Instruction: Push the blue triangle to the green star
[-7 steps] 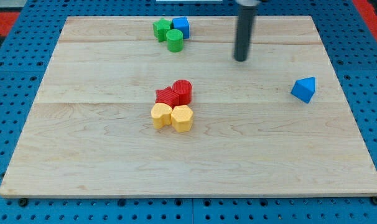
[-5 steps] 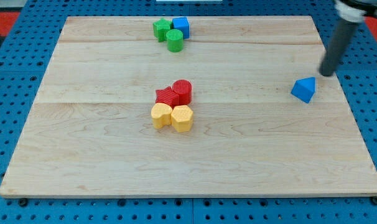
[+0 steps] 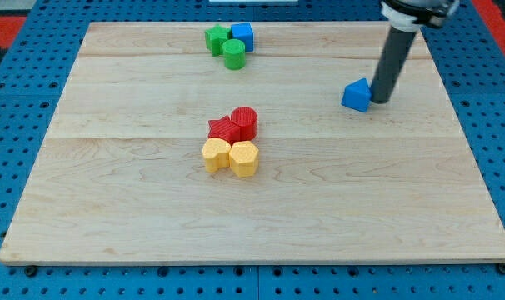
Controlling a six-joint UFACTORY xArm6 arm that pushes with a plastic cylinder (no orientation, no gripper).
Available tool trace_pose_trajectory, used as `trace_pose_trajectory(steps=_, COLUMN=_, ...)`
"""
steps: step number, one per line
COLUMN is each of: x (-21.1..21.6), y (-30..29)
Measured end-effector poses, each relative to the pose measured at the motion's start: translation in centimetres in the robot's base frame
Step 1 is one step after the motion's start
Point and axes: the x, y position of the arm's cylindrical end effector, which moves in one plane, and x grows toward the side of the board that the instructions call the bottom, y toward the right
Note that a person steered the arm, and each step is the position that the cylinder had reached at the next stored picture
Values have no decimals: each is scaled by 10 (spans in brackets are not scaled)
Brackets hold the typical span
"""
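arm: enters from the far right corner of the scene, only its lower part in frame | rod: dark, straight, leaning slightly left toward its lower end | my tip (image 3: 377, 101): down at table height, on the right side, in the far half

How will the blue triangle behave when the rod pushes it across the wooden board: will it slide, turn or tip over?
The blue triangle looks low and flat-based, so it will probably slide rather than tip or roll. My tip sits at its right side; pressing an angled face off-centre may make it turn. It seems small and rigid, likely light, and the smooth wooden board should offer little resistance.
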Motion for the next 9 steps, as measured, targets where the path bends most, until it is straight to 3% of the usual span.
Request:
trace_pose_trajectory(steps=4, x=-8, y=-171)
trace_pose_trajectory(steps=5, x=-27, y=-204)
trace_pose_trajectory(steps=8, x=-83, y=-218)
trace_pose_trajectory(steps=9, x=-74, y=-218)
